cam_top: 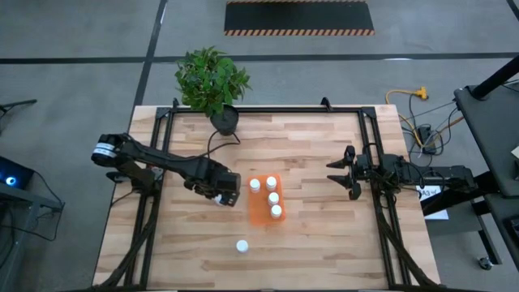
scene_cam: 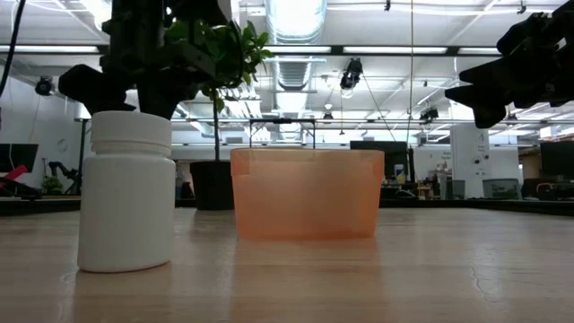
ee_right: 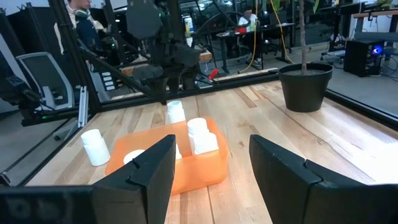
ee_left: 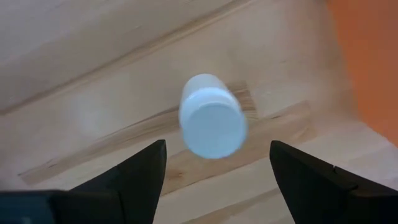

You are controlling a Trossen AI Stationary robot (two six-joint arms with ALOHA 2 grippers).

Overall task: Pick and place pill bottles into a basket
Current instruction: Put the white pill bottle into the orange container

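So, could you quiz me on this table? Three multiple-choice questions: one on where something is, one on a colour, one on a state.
1. The plant pot stands:
A) inside the basket
B) at the table's edge
C) in the right gripper

2. The basket is:
A) blue
B) black
C) orange

3. The left gripper's fingers are:
A) open over a pill bottle
B) shut on a pill bottle
C) shut on the basket

Answers:
1. B: the plant pot sits at the edge of the table.
2. C: the basket is translucent orange.
3. A: the left gripper shows its fingers spread either side of a pill bottle.
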